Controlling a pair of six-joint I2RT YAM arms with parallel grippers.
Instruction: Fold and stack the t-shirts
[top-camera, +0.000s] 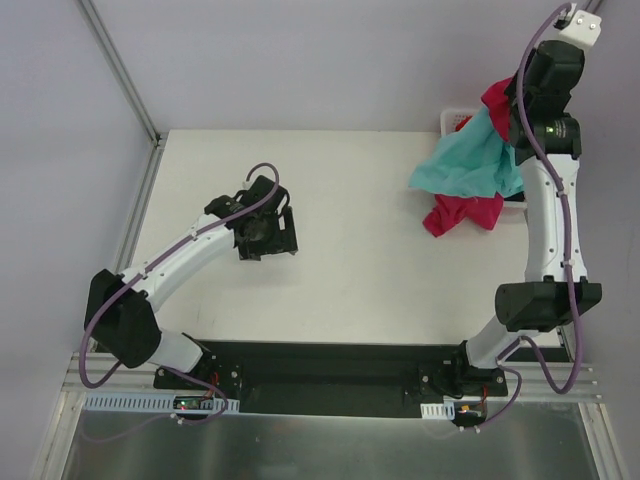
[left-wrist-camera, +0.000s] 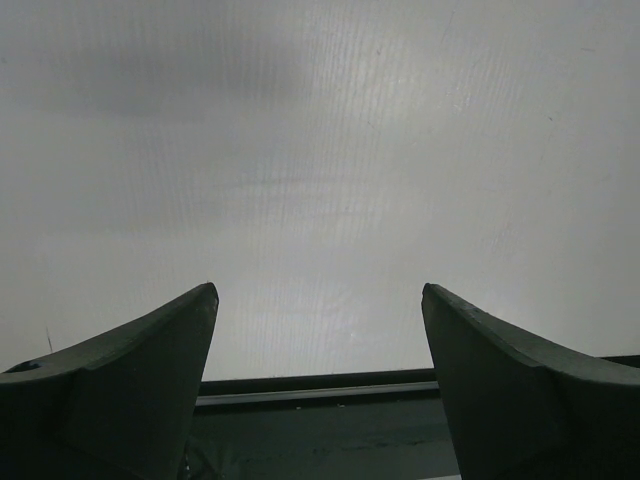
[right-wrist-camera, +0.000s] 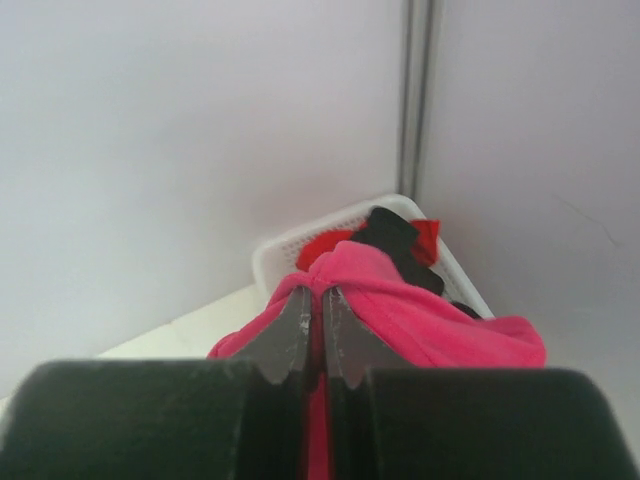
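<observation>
Risk: right fingers (right-wrist-camera: 300, 330), clamped tight on pink-and-teal t-shirt (right-wrist-camera: 420, 310), may drag the cloth hanging below them; left fingers (left-wrist-camera: 160, 360) gape wide, empty.

Far-right corner is blocked: pink-and-teal shirt (top-camera: 470, 160) hangs from right gripper (right-wrist-camera: 322, 300) over white basket (right-wrist-camera: 290, 248), with walls (right-wrist-camera: 200, 120) close behind and beside it. Centre of table (top-camera: 360, 290) lies bare between left gripper (top-camera: 268, 235) and that shirt: free passage there.
</observation>
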